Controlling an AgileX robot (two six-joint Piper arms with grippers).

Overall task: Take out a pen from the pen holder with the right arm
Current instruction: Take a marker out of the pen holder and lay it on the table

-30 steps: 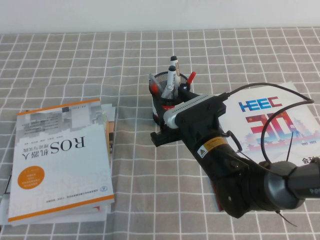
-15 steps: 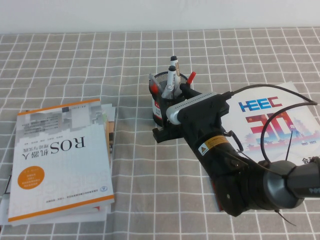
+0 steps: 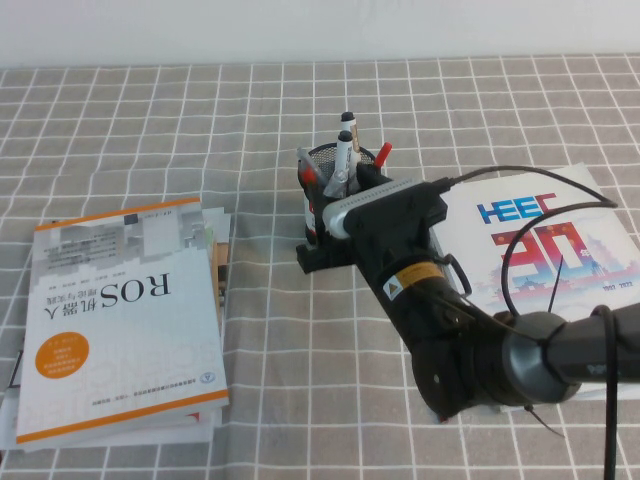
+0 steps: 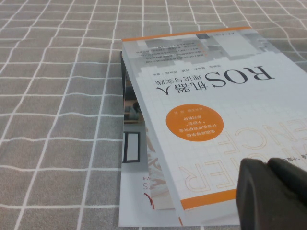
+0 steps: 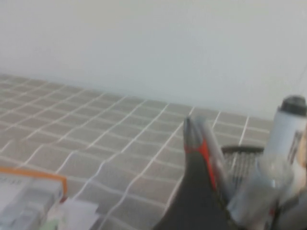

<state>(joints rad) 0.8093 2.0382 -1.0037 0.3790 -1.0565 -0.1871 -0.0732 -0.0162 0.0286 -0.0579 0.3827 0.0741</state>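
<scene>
Right gripper: I am seeing its jaws standing wide open with nothing between them, low against the near side of the pen holder.
Left gripper: it is hanging over a corner of the book, far off to the side, fingers pressed together and empty.
Nearer arm: the right one by a long way; its jaws are just beside the holder, while the left is sitting well apart.
Where the pens are: all are standing in the holder, directly ahead of the right jaws and rising above them.
Nearest pen: the grey-and-red pen is showing just beyond one dark finger in the right wrist view; I cannot tell whether they are touching.
Long axis: the pens are standing near upright, leaning outward a little at the rim, so I am judging the grasp needs to close across a shaft and the pull needs to go upward.
Count, pens: I am making out four: two white markers, one red pen, and the grey-and-red one.
Count, holders: one.
Count, printed matter: one stack of books beside the jaws' left, one booklet lying under the right arm.
Task state: I am judging no pen taken yet.
</scene>
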